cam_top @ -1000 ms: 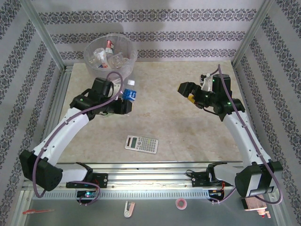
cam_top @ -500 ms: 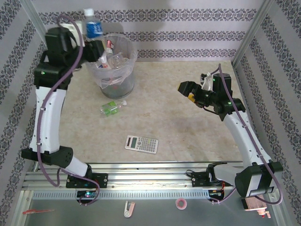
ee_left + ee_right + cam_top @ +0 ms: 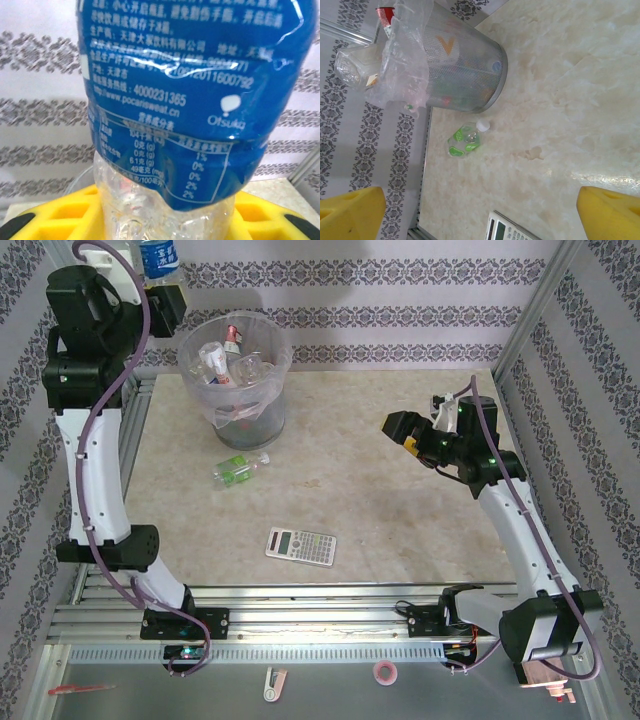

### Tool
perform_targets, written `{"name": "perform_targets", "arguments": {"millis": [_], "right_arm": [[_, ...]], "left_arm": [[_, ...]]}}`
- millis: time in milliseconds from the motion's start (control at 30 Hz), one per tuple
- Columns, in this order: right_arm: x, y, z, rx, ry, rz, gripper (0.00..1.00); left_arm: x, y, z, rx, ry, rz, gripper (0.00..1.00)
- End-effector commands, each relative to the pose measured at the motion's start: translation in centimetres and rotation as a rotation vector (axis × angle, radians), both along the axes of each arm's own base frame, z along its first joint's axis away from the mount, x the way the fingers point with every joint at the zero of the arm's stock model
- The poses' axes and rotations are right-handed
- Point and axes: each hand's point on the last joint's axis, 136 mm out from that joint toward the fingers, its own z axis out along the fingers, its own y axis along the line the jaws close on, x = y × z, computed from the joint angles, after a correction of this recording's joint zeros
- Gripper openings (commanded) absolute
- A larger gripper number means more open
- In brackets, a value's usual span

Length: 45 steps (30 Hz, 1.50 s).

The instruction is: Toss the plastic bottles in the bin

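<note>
My left gripper (image 3: 162, 282) is raised high at the back left, shut on a clear plastic bottle (image 3: 158, 256) with a blue label. It holds the bottle up and to the left of the bin (image 3: 262, 412). In the left wrist view the bottle (image 3: 190, 75) stands between yellow fingers (image 3: 60, 215). The round grey bin, lined with a clear bag, holds several bottles (image 3: 222, 360). A small green-labelled bottle (image 3: 238, 470) with a white cap lies on the table in front of the bin, also in the right wrist view (image 3: 465, 140). My right gripper (image 3: 404, 432) hovers open over the right side, holding nothing.
A flat grey calculator (image 3: 301, 545) lies near the front middle of the table (image 3: 380, 500). Metal frame posts and patterned walls enclose the back and sides. In the right wrist view the bin (image 3: 470, 65) stands close to the left wall.
The left arm lifted the blue-labelled bottle from beside the bin to high above it, then drew it further left. The right arm barely moved.
</note>
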Motion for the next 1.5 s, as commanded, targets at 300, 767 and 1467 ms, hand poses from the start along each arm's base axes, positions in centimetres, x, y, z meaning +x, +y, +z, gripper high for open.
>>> {"name": "perform_targets", "arguments": {"millis": [300, 767, 1467], "right_arm": [[0.8, -0.2, 1.0, -0.008, -0.035, 0.014, 0.98], [0.4, -0.1, 0.8, 0.013, -0.016, 0.023, 0.98], [0.5, 0.1, -0.7, 0.007, 0.016, 0.022, 0.98]], "left_arm": [[4.1, -2.6, -0.5, -0.043, -0.029, -0.165, 0.38], [8.3, -3.1, -8.1, -0.062, 0.215, -0.114, 1.0], [1.2, -2.0, -4.4, -0.067, 0.174, -0.043, 1.0]]}}
